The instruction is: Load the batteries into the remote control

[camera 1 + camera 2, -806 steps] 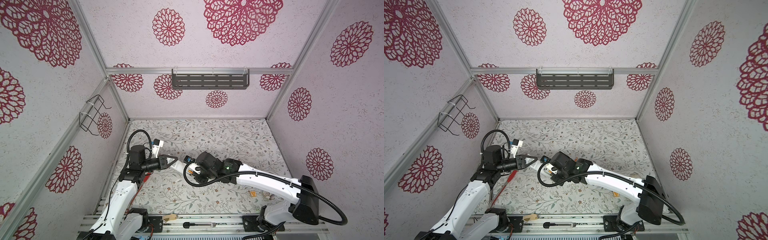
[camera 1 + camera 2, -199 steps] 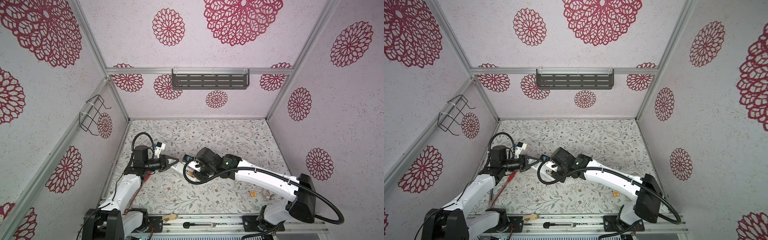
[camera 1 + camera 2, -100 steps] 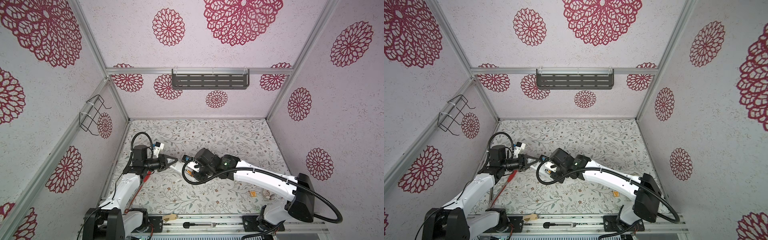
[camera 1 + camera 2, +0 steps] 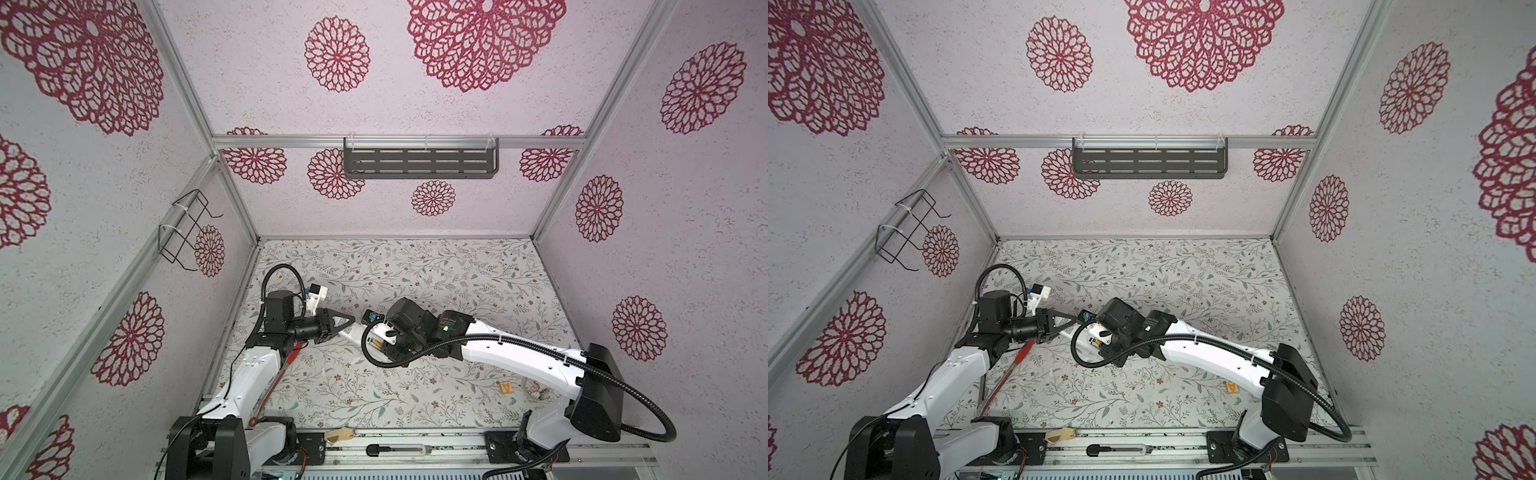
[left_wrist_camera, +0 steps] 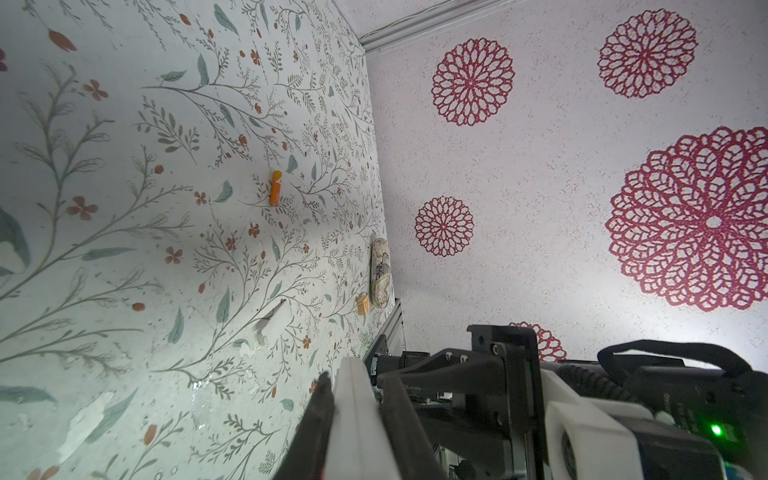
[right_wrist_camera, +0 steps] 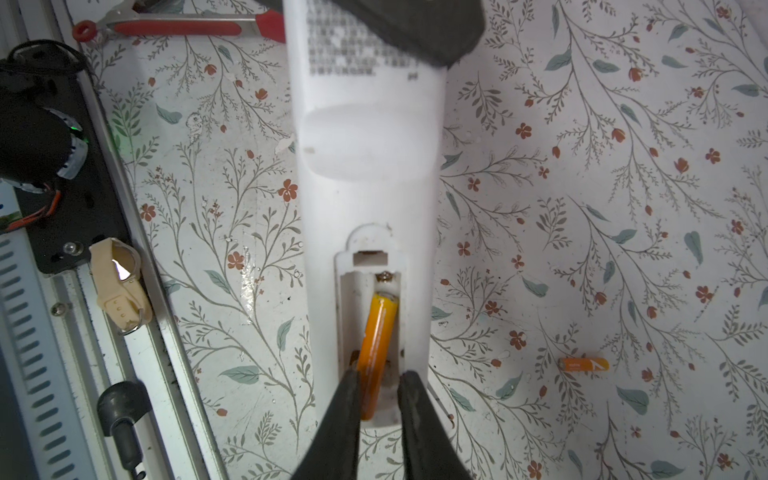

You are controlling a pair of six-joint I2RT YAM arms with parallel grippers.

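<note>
My left gripper (image 4: 351, 321) (image 5: 355, 384) is shut on one end of the remote control (image 4: 358, 333) (image 6: 365, 166), a long white bar held above the mat with its plain back up. The battery compartment (image 6: 345, 316) is uncovered. One orange battery (image 6: 376, 340) lies skewed inside it. My right gripper (image 6: 378, 380) straddles that battery's near end. One finger (image 6: 347, 399) touches it and a narrow gap shows at the other finger. In both top views the right wrist hides these fingertips. A second battery (image 6: 584, 364) (image 5: 275, 188) lies loose on the mat.
Red tongs (image 4: 286, 365) (image 6: 178, 28) lie on the mat under the left arm. An orange square tag (image 4: 505, 387) and a patterned pebble (image 5: 380, 274) sit by the right arm's base. A beige strap (image 6: 118, 286) and a black-handled tool (image 4: 395, 449) rest on the front rail.
The right gripper's jaws have opened slightly around the battery in the compartment, and the right wrist has edged slightly left. The left gripper still holds the remote.
</note>
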